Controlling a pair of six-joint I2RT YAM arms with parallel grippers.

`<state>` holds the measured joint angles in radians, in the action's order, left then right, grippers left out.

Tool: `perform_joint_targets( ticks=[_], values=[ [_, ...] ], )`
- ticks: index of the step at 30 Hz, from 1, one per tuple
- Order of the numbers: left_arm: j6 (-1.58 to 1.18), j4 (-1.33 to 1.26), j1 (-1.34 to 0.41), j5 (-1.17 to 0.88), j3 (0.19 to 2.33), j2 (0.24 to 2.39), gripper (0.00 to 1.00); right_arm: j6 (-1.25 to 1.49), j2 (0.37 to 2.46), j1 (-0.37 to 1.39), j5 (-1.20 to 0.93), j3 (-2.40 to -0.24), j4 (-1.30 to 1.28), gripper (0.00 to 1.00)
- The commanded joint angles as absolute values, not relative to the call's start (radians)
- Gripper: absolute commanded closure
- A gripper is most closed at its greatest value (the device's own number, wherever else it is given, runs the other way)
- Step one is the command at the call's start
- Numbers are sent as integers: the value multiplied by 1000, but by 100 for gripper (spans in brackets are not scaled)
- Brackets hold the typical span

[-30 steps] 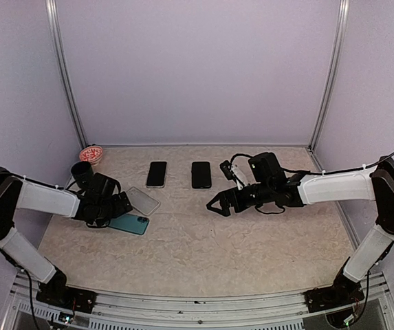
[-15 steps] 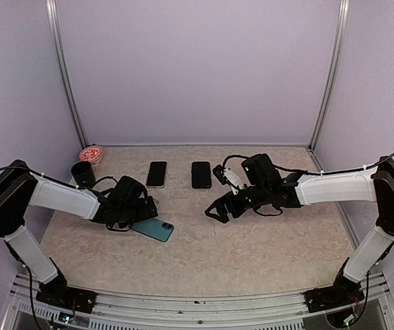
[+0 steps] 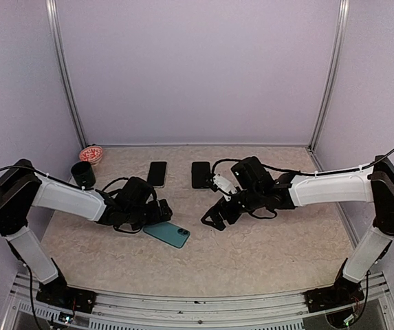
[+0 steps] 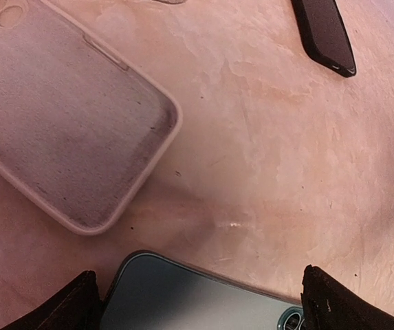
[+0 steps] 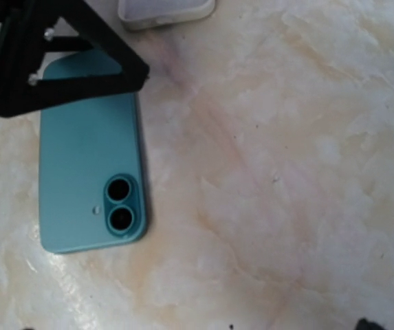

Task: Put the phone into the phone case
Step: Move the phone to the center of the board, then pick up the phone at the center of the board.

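A teal phone point(image 3: 167, 234) lies back up, its twin lenses toward my right arm. In the left wrist view its edge point(image 4: 197, 302) shows low down between my left gripper's two dark fingertips point(image 4: 324, 306). My left gripper point(image 3: 157, 216) is open and hangs over the phone's left end; I cannot tell if it touches. The pale phone case point(image 4: 59, 124) lies hollow side up just beyond, hidden under my left arm from above. In the right wrist view the phone point(image 5: 90, 172) lies left of centre and the case point(image 5: 166, 8) at the top edge. My right gripper point(image 3: 211, 215) is open and empty, right of the phone.
Two black phones point(image 3: 157, 174) point(image 3: 200, 174) lie side by side toward the back; one of them point(image 4: 324, 34) shows in the left wrist view. A black cup point(image 3: 83, 175) and a red-and-white bowl point(image 3: 91, 154) stand at the back left corner.
My left gripper has moved right and toward the near edge, and the teal phone has slid along with it, past the case. My right gripper has drifted left toward the phone.
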<state>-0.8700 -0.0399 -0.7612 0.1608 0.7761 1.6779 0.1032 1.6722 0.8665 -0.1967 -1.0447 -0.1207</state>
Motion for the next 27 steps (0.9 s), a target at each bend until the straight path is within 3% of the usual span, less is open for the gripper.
perform_joint_targets(
  ticks=[1, 9, 15, 27],
  values=[
    [-858, -58, -780, 31, 766, 1695, 1, 85, 1672, 883, -175, -1065, -160, 1],
    [-841, -30, -783, 102, 751, 1581, 1, 99, 1727, 937, -171, -1140, -230, 1],
    [-844, -3, -737, 228, 691, 1351, 1, 96, 1808, 970, -171, -1262, -350, 1],
    [-853, 41, -595, 255, 517, 1001, 1, 41, 2030, 1014, -165, -1523, -544, 0]
  ],
)
